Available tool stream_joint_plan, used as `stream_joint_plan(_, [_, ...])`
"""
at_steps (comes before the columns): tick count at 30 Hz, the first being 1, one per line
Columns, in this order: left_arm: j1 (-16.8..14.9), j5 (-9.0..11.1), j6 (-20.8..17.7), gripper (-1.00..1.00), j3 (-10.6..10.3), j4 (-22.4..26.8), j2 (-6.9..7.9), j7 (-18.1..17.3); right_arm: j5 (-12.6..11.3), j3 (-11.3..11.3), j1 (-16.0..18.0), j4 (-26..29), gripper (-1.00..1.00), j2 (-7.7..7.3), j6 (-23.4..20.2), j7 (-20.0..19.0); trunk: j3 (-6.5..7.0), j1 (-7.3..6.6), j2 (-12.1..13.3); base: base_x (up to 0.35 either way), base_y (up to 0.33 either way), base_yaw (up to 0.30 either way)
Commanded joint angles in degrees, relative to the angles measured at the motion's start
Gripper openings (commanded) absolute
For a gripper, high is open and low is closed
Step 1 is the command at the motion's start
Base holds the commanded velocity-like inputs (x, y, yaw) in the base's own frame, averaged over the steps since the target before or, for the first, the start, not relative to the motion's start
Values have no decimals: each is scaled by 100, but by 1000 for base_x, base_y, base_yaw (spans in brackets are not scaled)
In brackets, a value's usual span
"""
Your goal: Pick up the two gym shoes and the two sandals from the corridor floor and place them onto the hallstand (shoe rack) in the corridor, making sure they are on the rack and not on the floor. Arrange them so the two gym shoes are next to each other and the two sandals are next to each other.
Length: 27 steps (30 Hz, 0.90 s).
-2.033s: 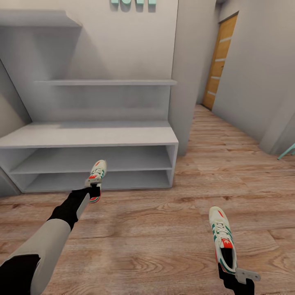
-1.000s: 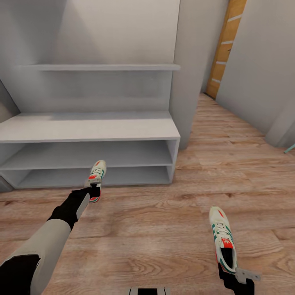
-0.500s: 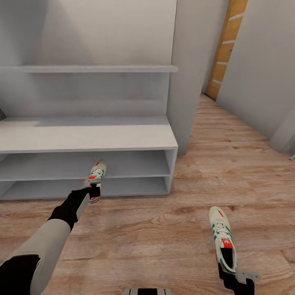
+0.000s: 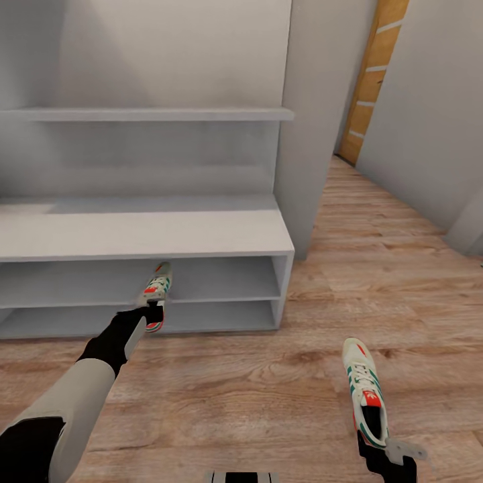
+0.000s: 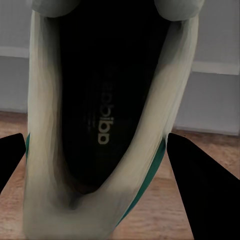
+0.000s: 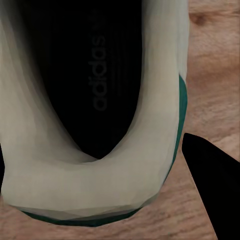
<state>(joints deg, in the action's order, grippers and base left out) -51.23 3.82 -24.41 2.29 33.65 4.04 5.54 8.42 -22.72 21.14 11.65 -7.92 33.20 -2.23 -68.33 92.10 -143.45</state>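
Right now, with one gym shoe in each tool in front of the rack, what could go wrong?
1. The left tool grips its gym shoe only at the heel, toe pointing at the hallstand. The toe could catch a shelf edge and twist free.
2. The right tool also holds its gym shoe by the heel, over the corridor floor. A slip would drop it there.

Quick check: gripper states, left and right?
Left gripper: shut on the left gym shoe.
Right gripper: shut on the right gym shoe.
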Motion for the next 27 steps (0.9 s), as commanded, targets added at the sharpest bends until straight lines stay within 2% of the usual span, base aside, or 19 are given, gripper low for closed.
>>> stream_joint_plan(1, [-1, 40, -29, -100, -1, 10, 0, 26, 46, -49, 4, -5, -100, 1, 20, -15, -5, 1, -2, 169, 0, 0])
stream_joint_plan(10, [-1, 40, -29, -100, -1, 10, 0, 27, 46, -49, 4, -5, -100, 1, 20, -15, -5, 1, -2, 37, 0, 0])
stream_joint_plan(16, [-1, 40, -29, -100, -1, 10, -1, 34, 46, -49, 4, -5, -100, 1, 20, -15, -5, 1, -2, 207, 0, 0])
stream_joint_plan(22, [-1, 40, -29, -100, -1, 10, -8, 32, 46, -49, 4, -5, -100, 1, 22, -15, -5, 1, -2, 63, 0, 0])
stream_joint_plan(27, [-1, 40, -29, -100, -1, 10, -9, 34, 46, -49, 4, -5, -100, 1, 20, -15, -5, 1, -2, 256, 0, 0])
